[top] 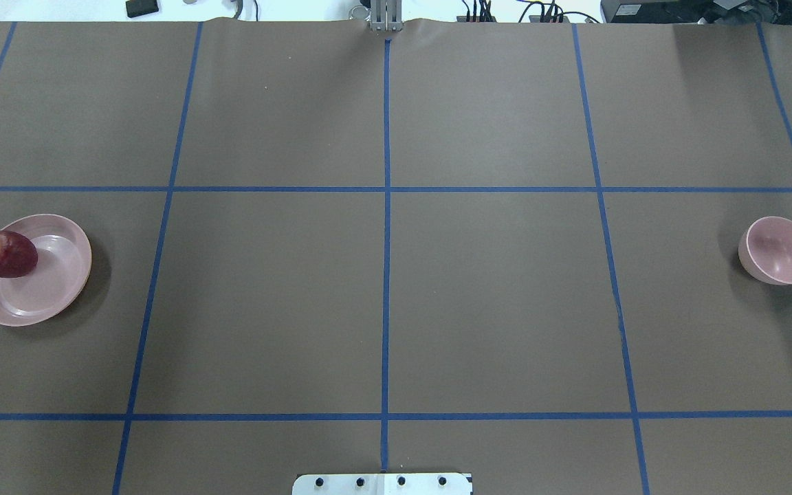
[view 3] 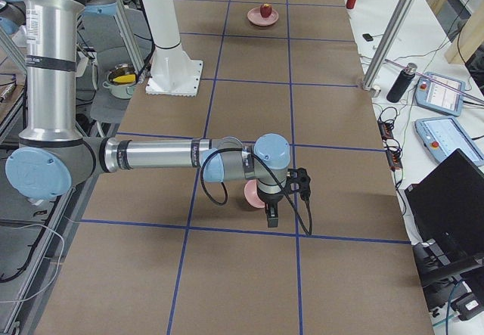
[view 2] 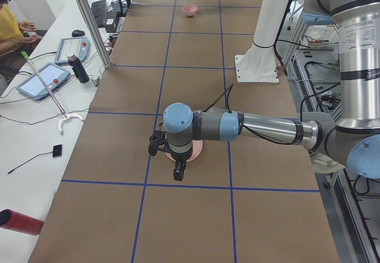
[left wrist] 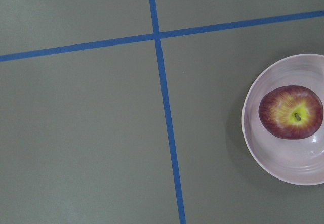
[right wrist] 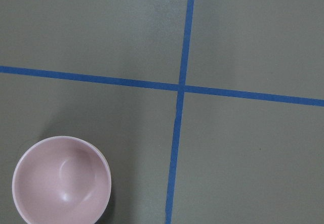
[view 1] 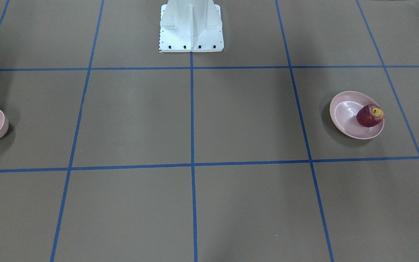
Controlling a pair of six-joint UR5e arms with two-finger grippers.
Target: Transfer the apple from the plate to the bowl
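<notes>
The dark red apple (top: 5,254) stands upright in the wide pink plate (top: 59,289) at the table's left end; it also shows in the left wrist view (left wrist: 291,112), on the plate (left wrist: 263,153). The small deep pink bowl (top: 781,251) stands empty at the right end, and shows in the right wrist view (right wrist: 62,181). My left gripper (view 2: 179,171) hangs above the plate (view 2: 195,152), seen only from the side. My right gripper (view 3: 272,213) hangs above the bowl (view 3: 253,193). I cannot tell whether either is open or shut.
The white robot pedestal (view 1: 191,27) stands at the middle of the table's robot side. Blue tape lines (top: 386,227) divide the brown table into squares. Tablets and a dark bottle (view 2: 78,68) sit on the side bench behind metal posts.
</notes>
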